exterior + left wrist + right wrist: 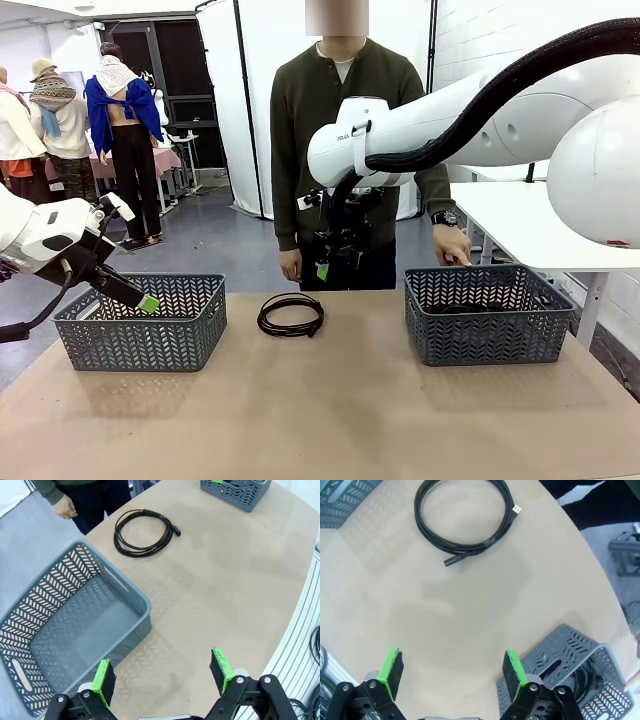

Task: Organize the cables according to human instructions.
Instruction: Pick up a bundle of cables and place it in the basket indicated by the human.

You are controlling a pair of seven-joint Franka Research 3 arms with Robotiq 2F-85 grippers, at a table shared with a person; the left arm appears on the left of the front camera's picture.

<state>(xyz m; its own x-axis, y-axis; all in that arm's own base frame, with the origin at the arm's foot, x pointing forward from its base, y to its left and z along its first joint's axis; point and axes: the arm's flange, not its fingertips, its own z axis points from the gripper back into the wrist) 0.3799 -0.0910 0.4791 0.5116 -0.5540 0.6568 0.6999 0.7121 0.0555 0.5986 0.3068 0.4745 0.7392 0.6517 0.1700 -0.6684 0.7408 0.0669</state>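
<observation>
One coiled cable (291, 314) lies loose on the surface (320, 410) between the two baskets, unsorted. The right basket (487, 315), at its 3 o'clock, already holds dark cords; the left basket (65, 630) looks empty. The person's hand (452, 245) points at the right basket. Left gripper (163, 675) and right gripper (451, 672) hover, jaws apart, holding nothing.

A coiled black cable (291, 314) is lying on the tan table (320, 410) at frame centre, between two grey baskets (142, 322). The person (345, 150) is touching the right basket (489, 312) rim with one hand (452, 245). The right gripper (325, 268) is hanging to the side of the cable; the left gripper (146, 301) is hovering at the left basket.
</observation>
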